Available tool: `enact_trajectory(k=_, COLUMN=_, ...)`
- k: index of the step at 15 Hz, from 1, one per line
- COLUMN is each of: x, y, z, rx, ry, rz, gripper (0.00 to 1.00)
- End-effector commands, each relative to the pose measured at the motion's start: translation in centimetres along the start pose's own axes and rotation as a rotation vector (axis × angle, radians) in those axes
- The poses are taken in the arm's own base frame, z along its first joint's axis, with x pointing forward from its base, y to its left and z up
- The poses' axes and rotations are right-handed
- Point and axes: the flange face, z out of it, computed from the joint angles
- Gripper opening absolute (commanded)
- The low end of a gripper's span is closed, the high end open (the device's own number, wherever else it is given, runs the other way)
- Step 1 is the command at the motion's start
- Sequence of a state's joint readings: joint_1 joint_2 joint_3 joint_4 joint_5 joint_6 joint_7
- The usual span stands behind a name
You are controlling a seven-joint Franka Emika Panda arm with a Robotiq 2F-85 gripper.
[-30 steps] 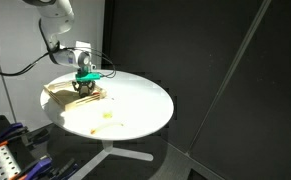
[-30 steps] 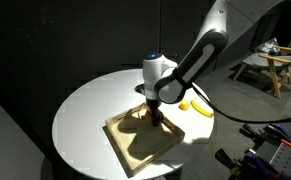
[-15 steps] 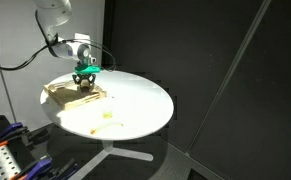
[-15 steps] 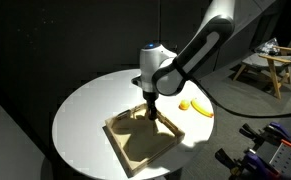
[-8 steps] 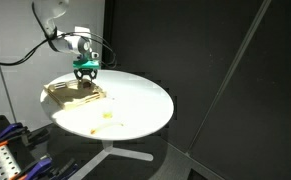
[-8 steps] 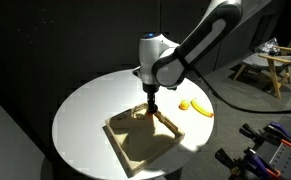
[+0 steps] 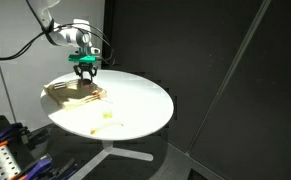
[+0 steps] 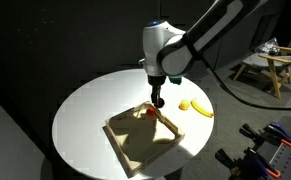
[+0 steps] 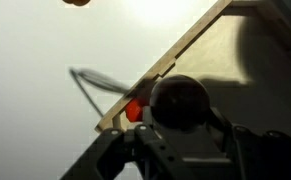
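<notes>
Exterior views: the gripper (image 8: 158,101) is seen hanging above the wooden tray (image 8: 133,142) on the round white table (image 8: 85,118). A small red piece (image 8: 150,112) is made out in the tray just beneath it. In an exterior view the gripper (image 7: 86,71) is shown raised clear of the tray, and the red piece can be made out there.
Wrist view: the red piece (image 9: 133,110) is shown tight against the tray's rim, partly hidden behind the gripper's dark body. This closeness to the rim is read less surely from outside.
Red piece, place: inside the tray, at the rim, by the corner nearest the gripper.
Edges: the tray is set toward one side of the table, with a corner near the table's edge. A yellow piece (image 8: 195,106) lies on bare table beside the tray, apart from it.
Open room: a wide stretch of bare table top is left on the side away from the tray. Free air is seen around the gripper.
Jaws: they are partly open. A dark round form is seen between the fingers in the wrist view. It is a held thing, not part of the gripper. The red piece is not pinched.
</notes>
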State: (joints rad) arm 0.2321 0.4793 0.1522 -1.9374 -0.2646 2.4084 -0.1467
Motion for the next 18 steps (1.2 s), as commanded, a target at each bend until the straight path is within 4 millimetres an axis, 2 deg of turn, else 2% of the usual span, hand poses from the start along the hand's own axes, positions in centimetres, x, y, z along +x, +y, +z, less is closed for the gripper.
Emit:
enact_trajectory(k=1, x=-2.8, y=-0.4, z=-2.6, rx=0.014, ry=-0.039, rz=0.099, gripper=0.32)
enact_trajectory(k=9, x=-7.7, y=-1.0, z=-5.7, rx=0.120, ry=-0.082, rz=0.276, gripper=0.32)
enact_trajectory(k=18, x=-12.0, y=-0.9, z=-7.3, rx=0.075, ry=-0.020, rz=0.495, gripper=0.32)
